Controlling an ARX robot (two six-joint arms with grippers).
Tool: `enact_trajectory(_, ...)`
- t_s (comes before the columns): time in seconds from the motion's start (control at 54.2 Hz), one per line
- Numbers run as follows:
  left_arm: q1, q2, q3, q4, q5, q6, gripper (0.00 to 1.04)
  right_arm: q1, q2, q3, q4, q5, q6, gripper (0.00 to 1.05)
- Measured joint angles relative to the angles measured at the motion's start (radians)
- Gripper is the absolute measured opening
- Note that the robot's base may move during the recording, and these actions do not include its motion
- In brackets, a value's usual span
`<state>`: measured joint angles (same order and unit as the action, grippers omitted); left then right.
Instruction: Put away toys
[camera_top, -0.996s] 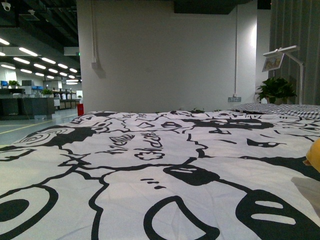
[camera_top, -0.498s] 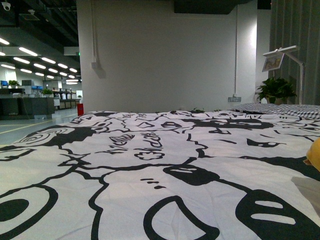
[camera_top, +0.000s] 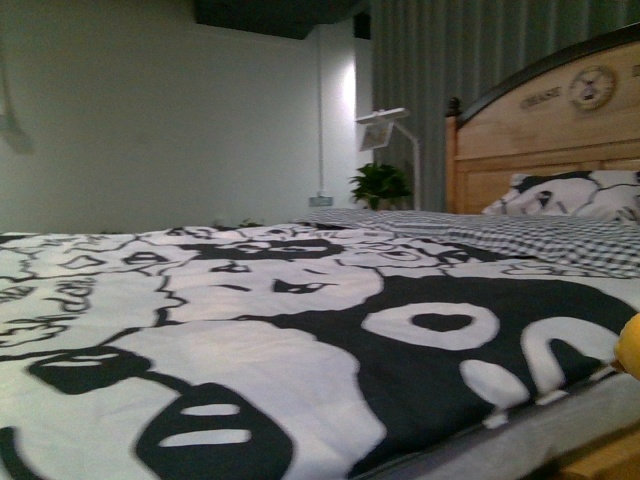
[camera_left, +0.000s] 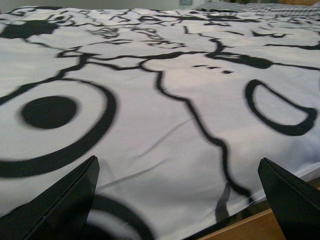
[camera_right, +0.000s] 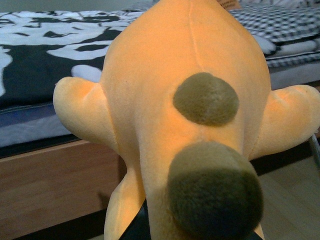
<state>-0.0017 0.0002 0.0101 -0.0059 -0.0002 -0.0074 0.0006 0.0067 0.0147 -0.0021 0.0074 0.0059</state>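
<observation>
Right end effector (camera_right: 192, 232): the plush toy (camera_right: 185, 100) hangs directly in front of it and fills its wrist view, orange-yellow with two brown patches and a stubby limb out to each side. Only a dark sliver of one finger (camera_right: 135, 229) shows under the toy, and no fingers sit wide at the corners of the view, so we judge it clamped on the toy. The contact itself is hidden. Beyond the toy we see the wooden bed frame (camera_right: 55, 185) and bare floor (camera_right: 290, 200), so the toy is off the bed, held out beside its edge. Left end effector (camera_left: 182, 200): fingers apart, nothing between them, low over the black-and-white duvet (camera_left: 165, 125), which spreads ahead of it. The front view shows the headboard (camera_top: 540, 130) and a pillow (camera_top: 570, 195) far beyond both arms. No box or basket for the toy is in any view. Risks, as we judge them: the plush is soft and may be pinched by a fold only, so a quick swing could let it slide out onto the floor. The toy blocks the right wrist view, so any set-down would be near blind. A dangling limb could catch the bed frame. The left fingers, this low, could snag the duvet if that arm moves forward.
</observation>
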Motion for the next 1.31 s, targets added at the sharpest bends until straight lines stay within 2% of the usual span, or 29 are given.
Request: enact_trajectory(1.309, -0.001, 0.000, 0.000, 0.000, 0.001, 0.000, 0.98, -0.001, -0.001, 0.000, 0.000, -0.002, 0.000, 0.07)
